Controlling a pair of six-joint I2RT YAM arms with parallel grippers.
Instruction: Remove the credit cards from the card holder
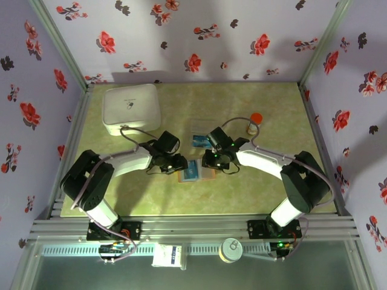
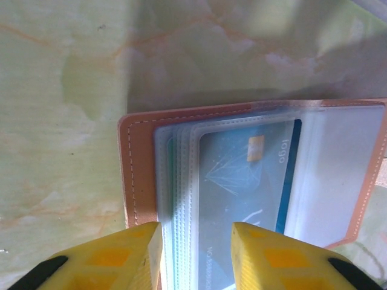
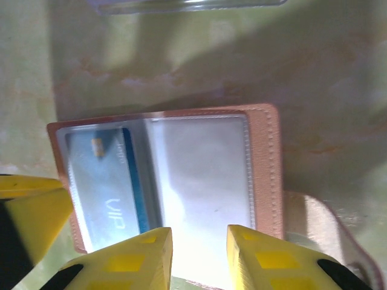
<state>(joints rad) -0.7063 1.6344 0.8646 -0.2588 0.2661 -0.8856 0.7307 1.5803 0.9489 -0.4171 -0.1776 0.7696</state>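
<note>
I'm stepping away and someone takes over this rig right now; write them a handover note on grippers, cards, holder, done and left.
Left gripper: open, astride the clear sleeves at one edge of the card holder.
Right gripper: open, at the holder's other side, over an empty-looking sleeve.
Holder: lying open on the table between the arms.
Cards: one blue card sits in a sleeve; the sleeves beneath may hold more, cannot tell. A second blue card lies apart, beyond the holder.
Done: apparently one card out.
Left: pull the sleeved card and any others.

Lab test booth, floral walls (image 1: 199, 36), aluminium frame (image 1: 193, 228)
</note>
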